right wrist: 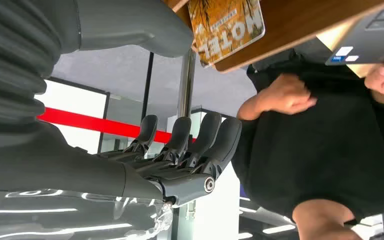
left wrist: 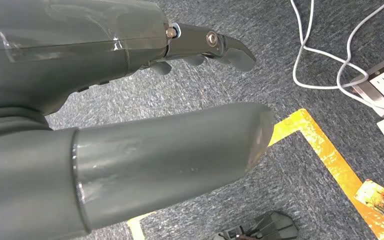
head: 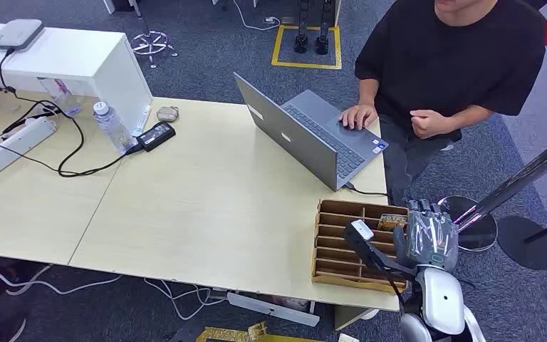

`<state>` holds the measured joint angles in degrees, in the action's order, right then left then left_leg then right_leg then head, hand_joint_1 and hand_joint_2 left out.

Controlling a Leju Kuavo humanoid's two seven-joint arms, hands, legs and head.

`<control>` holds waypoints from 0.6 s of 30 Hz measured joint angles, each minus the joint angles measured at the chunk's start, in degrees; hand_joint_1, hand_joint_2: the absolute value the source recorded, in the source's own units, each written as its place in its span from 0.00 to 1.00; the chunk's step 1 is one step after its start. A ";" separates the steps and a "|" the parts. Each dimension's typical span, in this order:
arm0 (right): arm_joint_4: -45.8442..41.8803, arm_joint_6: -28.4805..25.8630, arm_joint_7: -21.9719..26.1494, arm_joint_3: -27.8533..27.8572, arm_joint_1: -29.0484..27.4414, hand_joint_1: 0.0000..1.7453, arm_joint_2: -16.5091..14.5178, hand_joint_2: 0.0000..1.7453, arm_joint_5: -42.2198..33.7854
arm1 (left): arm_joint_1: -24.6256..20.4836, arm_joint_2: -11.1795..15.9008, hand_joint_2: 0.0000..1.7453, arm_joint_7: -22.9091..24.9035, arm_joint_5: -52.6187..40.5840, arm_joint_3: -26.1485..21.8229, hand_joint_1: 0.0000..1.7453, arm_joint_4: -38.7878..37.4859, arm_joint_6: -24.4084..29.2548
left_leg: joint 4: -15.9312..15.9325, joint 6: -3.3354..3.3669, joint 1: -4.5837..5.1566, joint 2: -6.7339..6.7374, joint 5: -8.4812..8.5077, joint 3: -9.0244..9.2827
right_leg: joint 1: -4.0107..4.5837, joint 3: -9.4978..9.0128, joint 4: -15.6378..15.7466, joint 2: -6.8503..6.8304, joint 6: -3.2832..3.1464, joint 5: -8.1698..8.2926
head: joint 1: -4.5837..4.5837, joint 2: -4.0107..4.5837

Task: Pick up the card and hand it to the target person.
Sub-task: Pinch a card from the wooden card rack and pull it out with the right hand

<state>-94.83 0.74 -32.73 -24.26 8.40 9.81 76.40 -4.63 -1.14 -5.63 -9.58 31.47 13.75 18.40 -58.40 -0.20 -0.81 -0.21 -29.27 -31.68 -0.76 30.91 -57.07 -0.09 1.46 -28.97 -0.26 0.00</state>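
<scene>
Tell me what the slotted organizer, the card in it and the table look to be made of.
Organizer: probably brown corrugated cardboard or thin wood, matte, with thin flat dividers. Card: glossy printed plastic or coated paper, an orange picture with lettering; which one is unclear. Table: pale wood-look laminate, smooth with a faint even grain, likely board rather than solid wood.

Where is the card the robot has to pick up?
In the head view the card sits in the wooden slotted box at the table's right front corner, in a slot on the laptop side, just left of the robot's right hand.
</scene>
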 joint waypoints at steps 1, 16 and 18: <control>0.21 0.04 0.00 0.00 0.06 0.42 0.00 1.00 -0.02 | 0.00 0.00 0.00 0.01 -0.01 0.00 0.00 0.00 0.00 | 0.00 0.00 0.00 0.00 0.00 0.00 | 0.00 0.00 0.00 0.00 0.00 0.00 | 0.00 0.00; 2.74 0.14 0.04 -0.02 0.57 0.40 0.00 1.00 -0.08 | -0.02 0.01 0.00 0.05 -0.03 0.01 0.00 0.00 0.00 | 0.00 0.00 0.00 0.00 0.00 0.00 | 0.00 0.00 0.00 0.00 0.00 0.00 | 0.00 0.00; 3.06 0.13 0.05 -0.02 0.63 0.39 0.00 1.00 -0.08 | -0.02 0.01 0.00 0.05 -0.03 0.02 0.00 0.00 0.00 | 0.00 0.00 0.00 0.00 0.00 0.00 | 0.00 0.00 0.00 0.00 0.00 0.00 | 0.00 0.00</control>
<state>-91.77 0.87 -32.68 -24.28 9.02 9.81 76.32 -4.65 -1.13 -5.57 -9.61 31.49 13.75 18.40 -58.40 -0.20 -0.81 -0.21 -29.27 -31.67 -0.76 30.91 -57.07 -0.09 1.46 -28.97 -0.26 0.00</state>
